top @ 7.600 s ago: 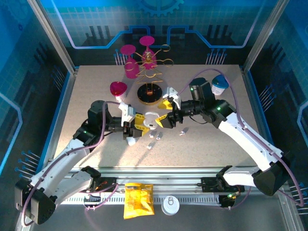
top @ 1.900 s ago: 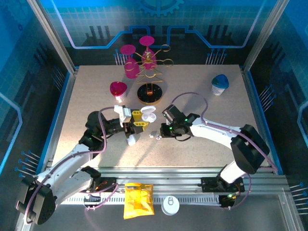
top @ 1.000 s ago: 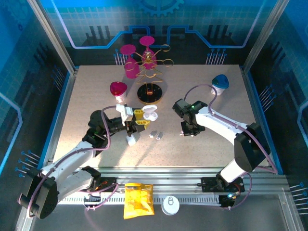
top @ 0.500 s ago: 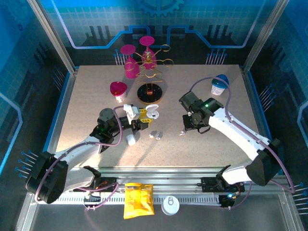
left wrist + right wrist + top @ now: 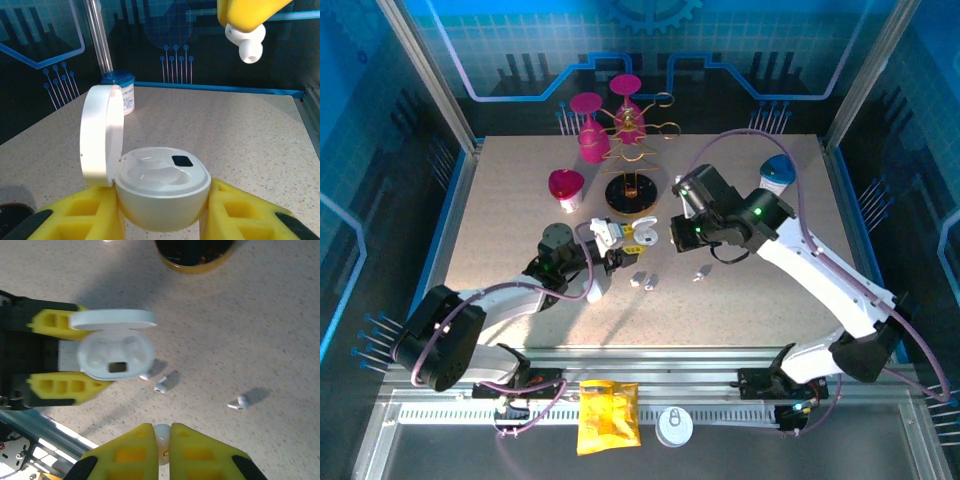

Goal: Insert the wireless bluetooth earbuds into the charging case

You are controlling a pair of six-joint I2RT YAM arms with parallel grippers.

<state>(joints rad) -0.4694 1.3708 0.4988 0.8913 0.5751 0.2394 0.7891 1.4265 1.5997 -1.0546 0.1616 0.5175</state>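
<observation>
Alignment decides this step. Top view: mid-frame, the left jaws grip the open charging case (image 5: pixel 636 236), the speckled surface (image 5: pixel 500 200) all round it. The right jaws hover just right of it, and loose earbuds (image 5: pixel 642 281) lie below. Left wrist view: the smooth, pebble-round white case sits low centre, lid (image 5: pixel 100 135) upright at left. A glossy held earbud (image 5: pixel 246 42), pinched in the right jaws, hangs upper right; it should descend slowly, square over a moulded well. Right wrist view: both wells show left of centre; the rounded nub sits bottom centre.

The charging case (image 5: pixel 116 360) sits in the left hand (image 5: pixel 95 355), an earbud (image 5: pixel 246 42) in the right hand (image 5: pixel 163 430) above, loose earbuds (image 5: pixel 161 387) alongside.
</observation>
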